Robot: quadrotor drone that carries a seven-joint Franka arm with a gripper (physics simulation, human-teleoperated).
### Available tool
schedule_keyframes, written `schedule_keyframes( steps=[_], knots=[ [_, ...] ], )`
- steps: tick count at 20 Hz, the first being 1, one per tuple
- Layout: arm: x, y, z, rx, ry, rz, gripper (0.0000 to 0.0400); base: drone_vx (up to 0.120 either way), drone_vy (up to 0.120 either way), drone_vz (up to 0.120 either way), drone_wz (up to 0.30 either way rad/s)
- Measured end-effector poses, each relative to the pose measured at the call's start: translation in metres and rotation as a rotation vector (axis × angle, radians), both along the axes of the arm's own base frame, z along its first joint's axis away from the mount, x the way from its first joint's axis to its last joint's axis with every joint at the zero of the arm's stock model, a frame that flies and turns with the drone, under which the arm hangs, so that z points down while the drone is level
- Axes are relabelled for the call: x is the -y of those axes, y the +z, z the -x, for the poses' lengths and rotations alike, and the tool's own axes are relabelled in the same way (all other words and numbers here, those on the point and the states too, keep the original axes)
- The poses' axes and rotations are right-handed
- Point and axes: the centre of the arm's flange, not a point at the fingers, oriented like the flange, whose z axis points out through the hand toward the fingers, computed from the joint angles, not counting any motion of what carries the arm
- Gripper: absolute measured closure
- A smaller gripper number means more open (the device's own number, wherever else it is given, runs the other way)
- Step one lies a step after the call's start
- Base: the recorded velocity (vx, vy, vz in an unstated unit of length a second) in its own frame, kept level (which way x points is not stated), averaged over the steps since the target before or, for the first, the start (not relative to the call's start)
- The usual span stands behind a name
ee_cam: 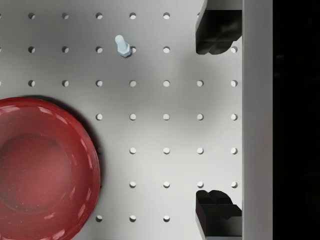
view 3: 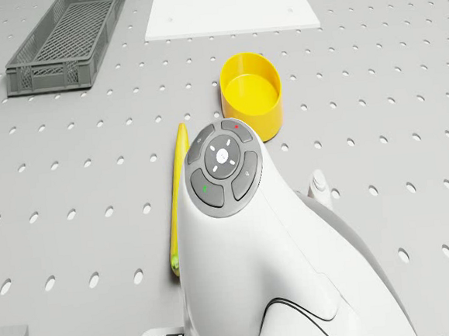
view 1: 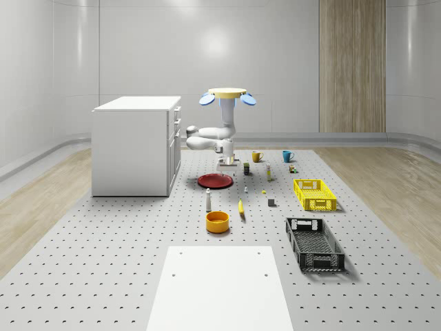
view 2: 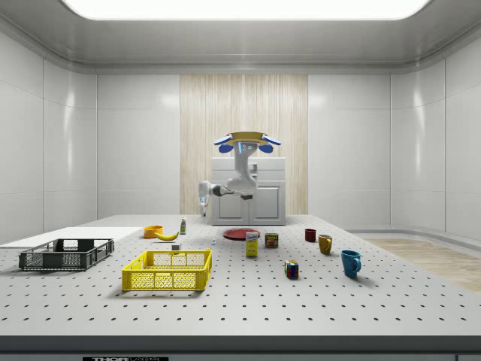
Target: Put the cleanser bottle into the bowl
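Observation:
The cleanser bottle (view 1: 208, 200), small and white, stands upright on the perforated grey surface between the red plate (view 1: 215, 181) and the yellow bowl (view 1: 217, 221). In the wrist view a small bolt is seen from above, beside the plate (ee_cam: 45, 170). The drone (view 1: 227, 93) hovers over the far side of the plate, its arm hanging down. My gripper (ee_cam: 217, 120) is open with nothing between its black fingers (ee_cam: 217, 30), above bare surface beside the plate. In the drone view the bowl (view 3: 251, 94) lies ahead, and the bottle's cap (view 3: 317, 182) peeks out from behind the arm.
A banana (view 1: 241, 208) lies beside the bowl. A white cabinet (view 1: 136, 145) stands at the whole-scene view's left. A yellow crate (view 1: 315, 194) and a black crate (view 1: 314, 243) sit at the right, two mugs (view 1: 256, 156) further back, and a white board (view 1: 220, 289) in front.

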Motion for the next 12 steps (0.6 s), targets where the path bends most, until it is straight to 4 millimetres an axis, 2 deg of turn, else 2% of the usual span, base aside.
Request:
schedule_keyframes(
  steps=[12],
  knots=[
    [0.0,0.0,0.0,0.0,0.0,0.0,0.0,0.12,0.0,0.0,0.0]
  ],
)
